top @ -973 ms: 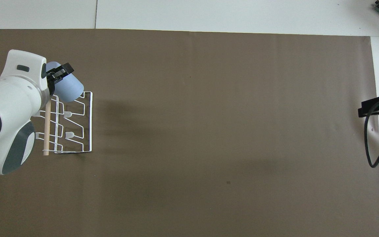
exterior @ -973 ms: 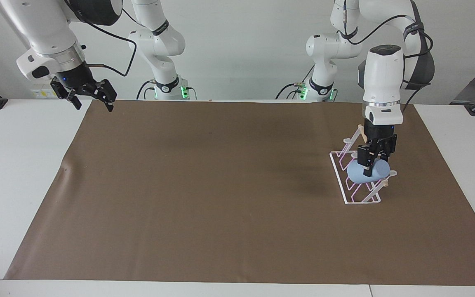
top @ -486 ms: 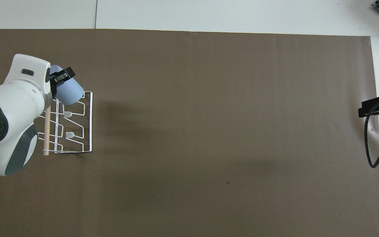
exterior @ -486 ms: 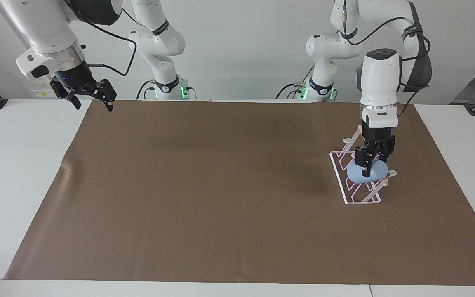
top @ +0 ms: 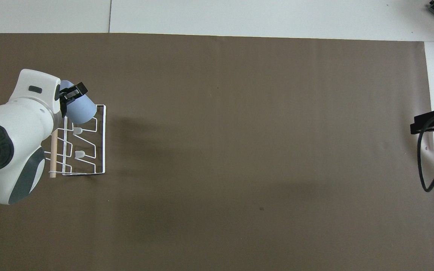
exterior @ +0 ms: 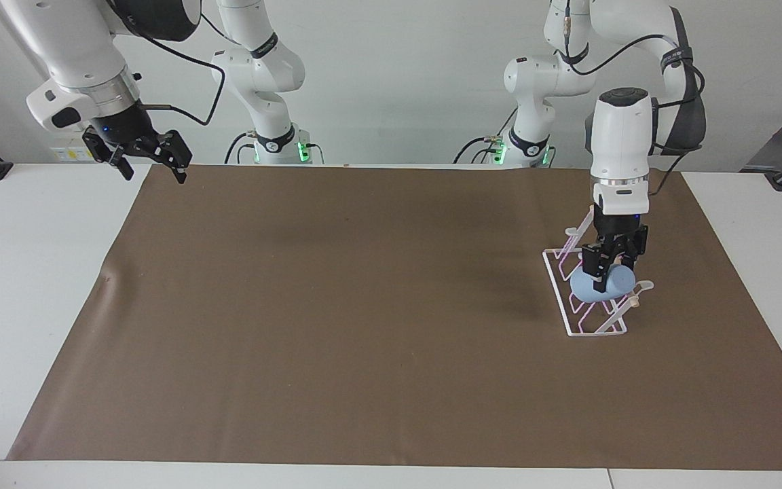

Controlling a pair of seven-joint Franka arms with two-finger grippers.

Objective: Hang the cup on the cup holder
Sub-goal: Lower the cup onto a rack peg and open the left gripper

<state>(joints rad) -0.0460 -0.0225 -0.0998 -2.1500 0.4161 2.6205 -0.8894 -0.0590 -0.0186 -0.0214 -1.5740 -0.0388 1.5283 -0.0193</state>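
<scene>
Left gripper [exterior: 606, 271] was what I had clamped on the light-blue cup [exterior: 598, 286], fingers gripping around its body. Cup lay tilted on its side over the end of the white wire cup holder [exterior: 588, 292] farther from the robots, touching the prongs as far as I could tell. Holder stood on the brown mat [exterior: 364, 305] toward the left arm's end. Right gripper [exterior: 150, 156] waited, fingers apart, over the middle of the mat's edge at its own end.

Bright even overhead light; soft diffuse shadows on brown mat [exterior: 337, 312]; sharp focus.
</scene>
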